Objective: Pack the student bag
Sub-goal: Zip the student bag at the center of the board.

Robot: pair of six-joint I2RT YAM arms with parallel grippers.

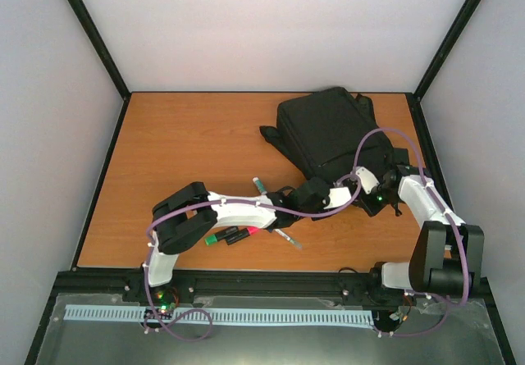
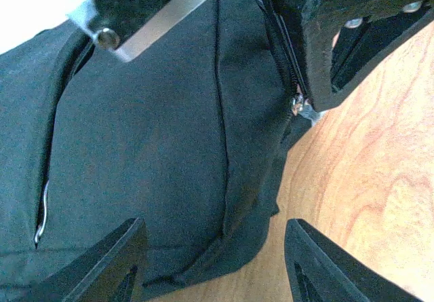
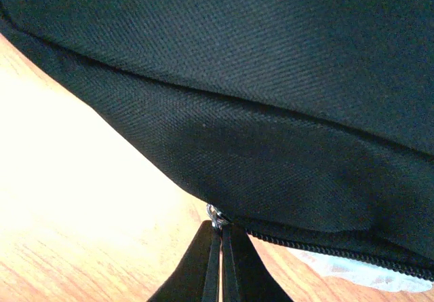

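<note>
Top external: student bag [image 1: 328, 131], black, lying flat at far right corner of worktop [image 1: 180, 143]. Left fingers [image 2: 108, 261] released, holding nothing, bag's corner just ahead. Right fingers [image 3: 203, 268] clenched on zip pull [image 3: 215, 216]. Markers [image 1: 231, 235] near front edge.

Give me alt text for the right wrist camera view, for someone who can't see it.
The right end effector, fingers pressed shut, meets a small metal zip pull at the lower edge of the black student bag, which fills most of the frame. The wooden table shows at lower left.
</note>
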